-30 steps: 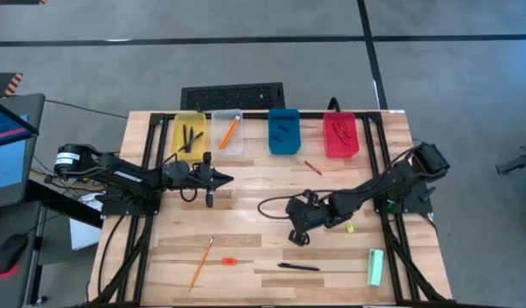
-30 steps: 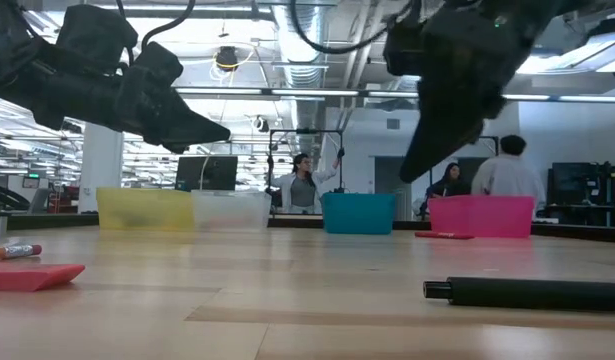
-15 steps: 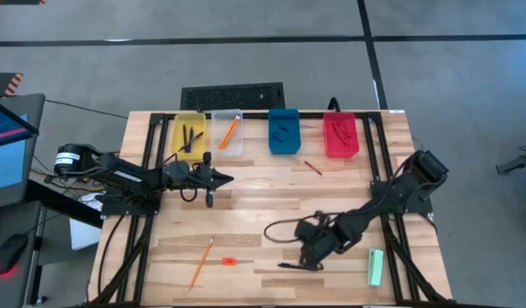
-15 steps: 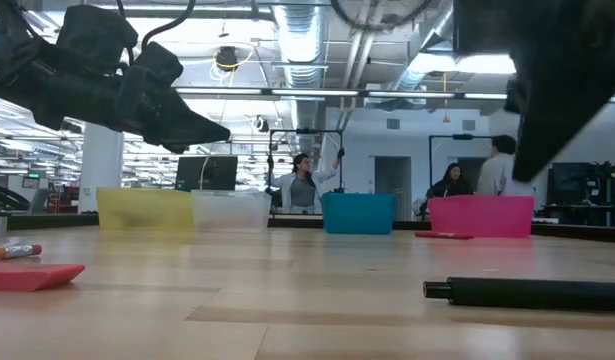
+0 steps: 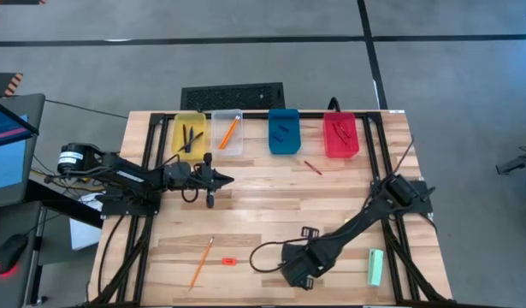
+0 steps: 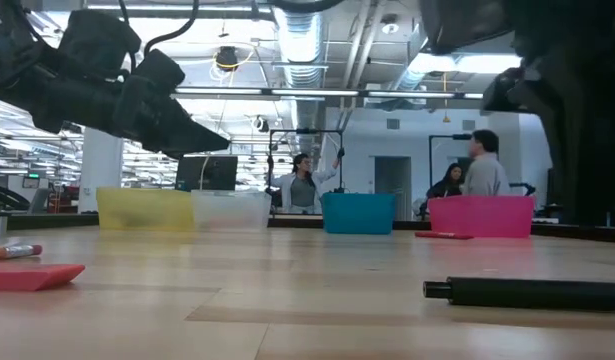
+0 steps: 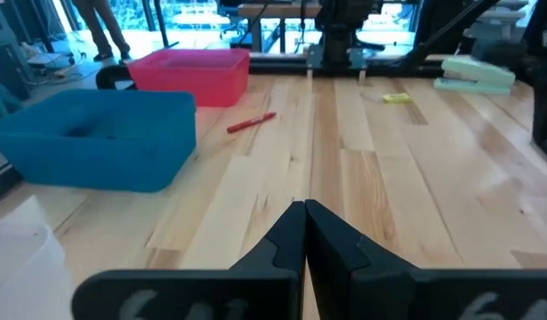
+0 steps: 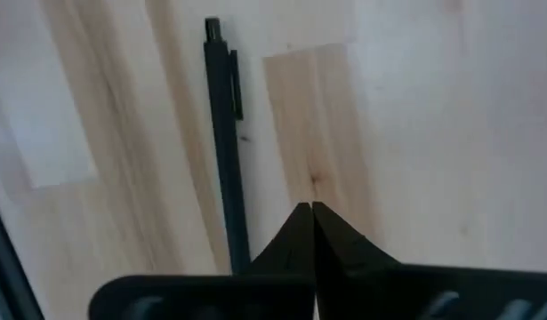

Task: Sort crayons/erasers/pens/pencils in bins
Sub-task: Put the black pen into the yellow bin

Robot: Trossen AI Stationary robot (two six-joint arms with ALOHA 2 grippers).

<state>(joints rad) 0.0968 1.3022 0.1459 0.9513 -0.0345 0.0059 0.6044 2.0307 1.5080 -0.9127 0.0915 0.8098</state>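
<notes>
Overhead, the right tool, fingers together, hovers beside a black pen.

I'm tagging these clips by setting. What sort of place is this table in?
Most likely a robotics lab or an open workshop floor. Beyond the wooden table the low view shows exposed ceiling ducts and people standing among monitors, and the overhead view shows bare concrete flooring around the table.
</notes>
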